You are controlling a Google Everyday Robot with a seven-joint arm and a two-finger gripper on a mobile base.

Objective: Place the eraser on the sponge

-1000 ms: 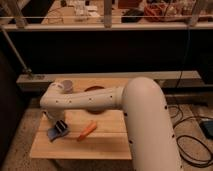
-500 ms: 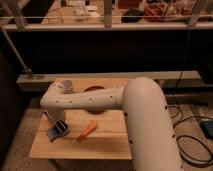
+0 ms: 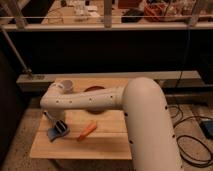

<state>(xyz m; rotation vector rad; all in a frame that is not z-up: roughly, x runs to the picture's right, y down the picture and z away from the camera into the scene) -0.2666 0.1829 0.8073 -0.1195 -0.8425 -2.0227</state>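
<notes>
Almost nothing has moved over the last second. We see the gripper (image 3: 61,128) low over the left end of the table (image 3: 107,146), right at the sponge (image 3: 52,134), just where it was before. The arm (image 3: 85,99) reaches across from the right in the same bent pose. The carrot (image 3: 87,131) lies just right of the sponge and the cup (image 3: 65,86) stands at the back, and neither has shifted.

We read this stillness as a pause at the point of placing. The dark end of the arm sits on or just above the right part of the blue sponge, overlapping it from our viewpoint. The eraser is dark too, and we cannot tell it apart from the gripper. If it is there, it is inside that dark patch at the sponge, either held or already resting on the sponge. Whether the gripper is open or closed we cannot tell either.

So the scene fits two stages: the eraser being brought down onto the sponge, or the eraser already set there with the gripper not yet lifted. In both cases the gripper is in the right spot, and we see no dark block lying anywhere else on the table.
</notes>
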